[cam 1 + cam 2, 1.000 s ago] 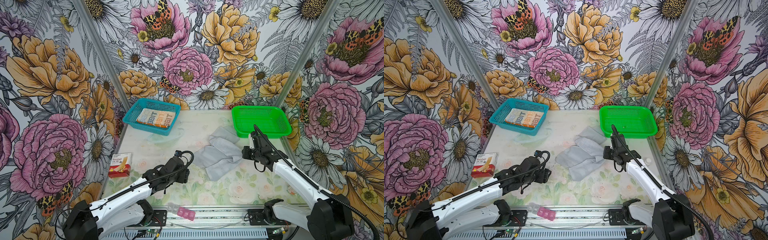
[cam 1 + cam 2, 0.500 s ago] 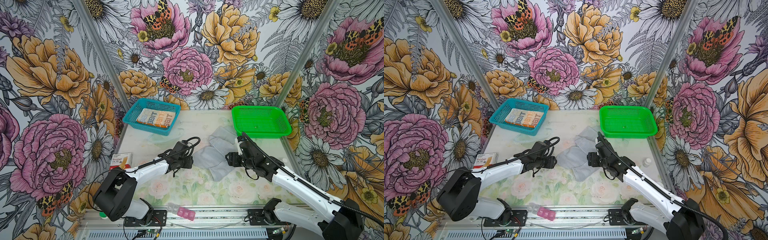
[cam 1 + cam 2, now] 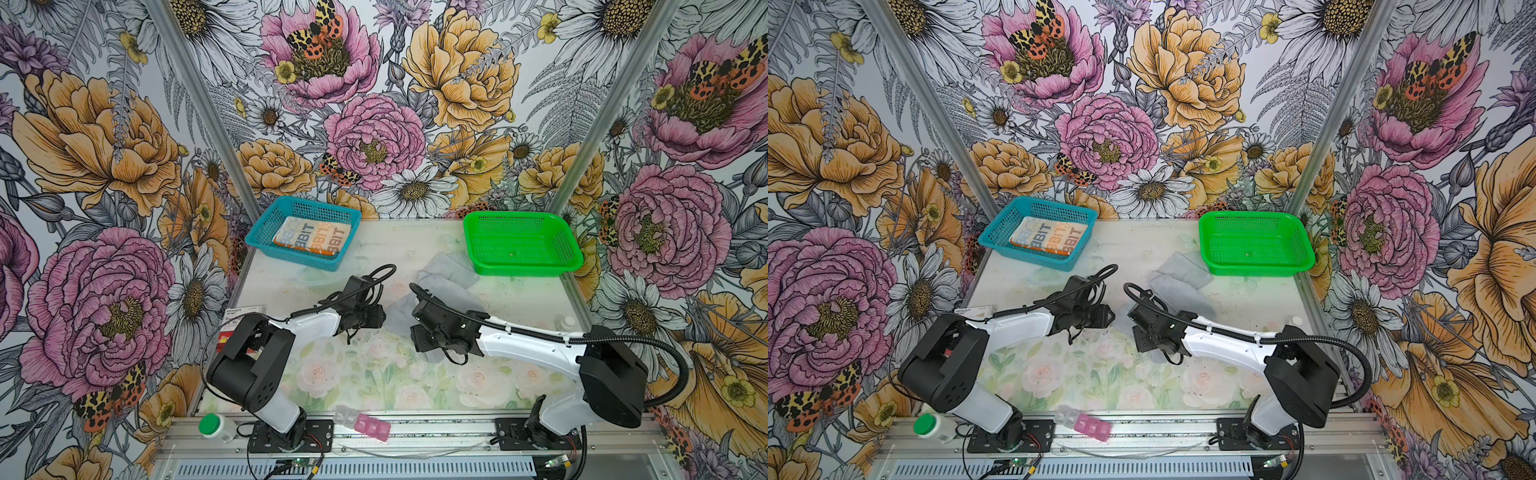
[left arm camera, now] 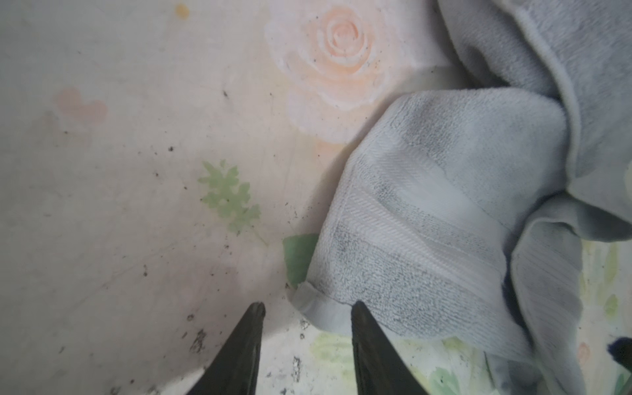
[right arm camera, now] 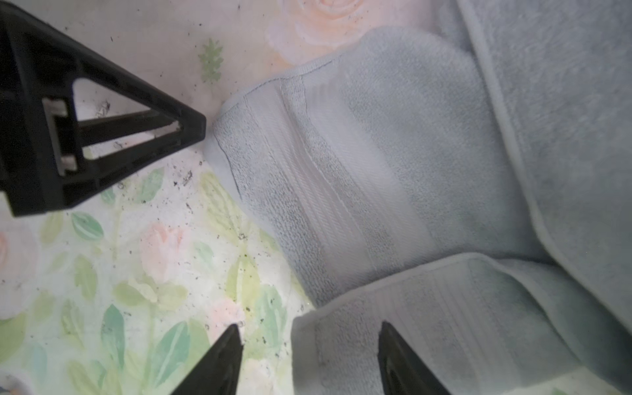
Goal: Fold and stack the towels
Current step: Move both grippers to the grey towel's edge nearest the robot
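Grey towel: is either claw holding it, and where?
Not held yet: left gripper and right gripper each stand open at a corner of the grey towel.

White-shelled left arm and right arm, black at the joints, trail ribbed black cables; left tool tapers black.

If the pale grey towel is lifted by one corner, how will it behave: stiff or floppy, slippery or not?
Probably floppy: the pale grey towel lies in soft, rumpled folds, so it would likely hang and drag. Its looped terry surface looks rough, so a grip should hardly slip. The thicker hemmed corner seems a firmer place to pinch.
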